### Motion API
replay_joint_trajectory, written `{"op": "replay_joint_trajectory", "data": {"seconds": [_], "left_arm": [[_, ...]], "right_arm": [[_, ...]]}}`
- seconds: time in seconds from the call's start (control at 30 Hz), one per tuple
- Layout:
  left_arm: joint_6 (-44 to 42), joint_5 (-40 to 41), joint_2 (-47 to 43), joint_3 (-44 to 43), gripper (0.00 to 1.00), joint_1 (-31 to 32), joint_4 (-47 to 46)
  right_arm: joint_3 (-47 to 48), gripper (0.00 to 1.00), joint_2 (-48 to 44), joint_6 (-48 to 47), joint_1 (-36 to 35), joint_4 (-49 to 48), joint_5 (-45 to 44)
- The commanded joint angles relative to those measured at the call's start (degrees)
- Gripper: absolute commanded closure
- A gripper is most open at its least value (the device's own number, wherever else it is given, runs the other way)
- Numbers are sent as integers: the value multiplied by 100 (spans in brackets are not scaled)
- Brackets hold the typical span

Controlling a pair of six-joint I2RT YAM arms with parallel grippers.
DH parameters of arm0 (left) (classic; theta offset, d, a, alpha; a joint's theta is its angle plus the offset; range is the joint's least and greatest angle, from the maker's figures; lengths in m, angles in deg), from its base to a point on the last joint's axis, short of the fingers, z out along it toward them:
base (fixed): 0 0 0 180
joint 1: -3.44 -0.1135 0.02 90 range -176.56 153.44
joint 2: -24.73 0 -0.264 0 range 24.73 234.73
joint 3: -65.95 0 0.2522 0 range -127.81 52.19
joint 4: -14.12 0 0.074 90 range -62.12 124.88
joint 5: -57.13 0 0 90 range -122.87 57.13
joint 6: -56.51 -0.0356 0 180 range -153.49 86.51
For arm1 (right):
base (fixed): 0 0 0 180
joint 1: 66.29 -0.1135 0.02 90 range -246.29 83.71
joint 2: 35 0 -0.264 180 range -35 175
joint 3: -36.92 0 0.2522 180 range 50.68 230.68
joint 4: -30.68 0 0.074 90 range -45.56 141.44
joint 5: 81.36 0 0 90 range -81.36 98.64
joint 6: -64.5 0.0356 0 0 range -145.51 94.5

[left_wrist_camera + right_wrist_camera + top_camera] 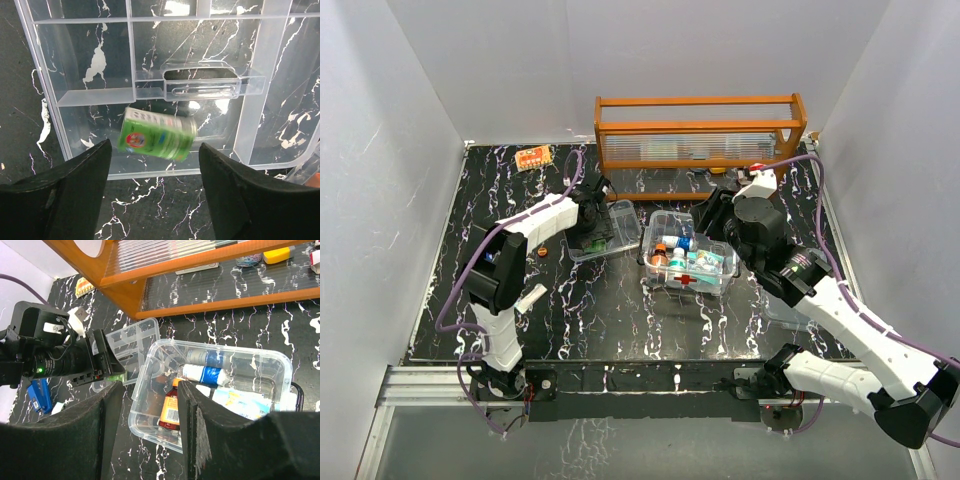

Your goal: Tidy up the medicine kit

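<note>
Medicine kit box (686, 281), clear plastic with a red cross on its near wall, sits on a black marbled surface (620, 320) and holds bottles (171, 407) and packets. Just left of the box lies its clear divided tray (625, 222). The left fingers (80, 180) hang spread apart above the tray, gripping nothing; a small green container (157, 134) shows blurred over one compartment. The right fingers (75, 440) hover near the box, apart and empty. An orange rack (698, 130) stands behind the box.
</note>
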Motion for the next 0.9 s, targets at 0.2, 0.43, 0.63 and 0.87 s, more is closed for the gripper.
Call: {"op": "replay_joint_trajectory", "data": {"seconds": [0.2,0.43,0.63,0.87], "left_arm": [[-171,5,-360,-133,27,-76,295],[-550,50,-1239,-135,26,-250,530],[-736,247,-2186,490,25,-625,909],[-559,-257,-3365,1948,10,-1217,1040]], "right_arm": [[74,53,78,-134,31,-251,329],[282,52,473,-246,11,-289,935],[360,52,905,-48,-364,-609,1179],[660,52,1659,85,-1294,-1084,999]]}}
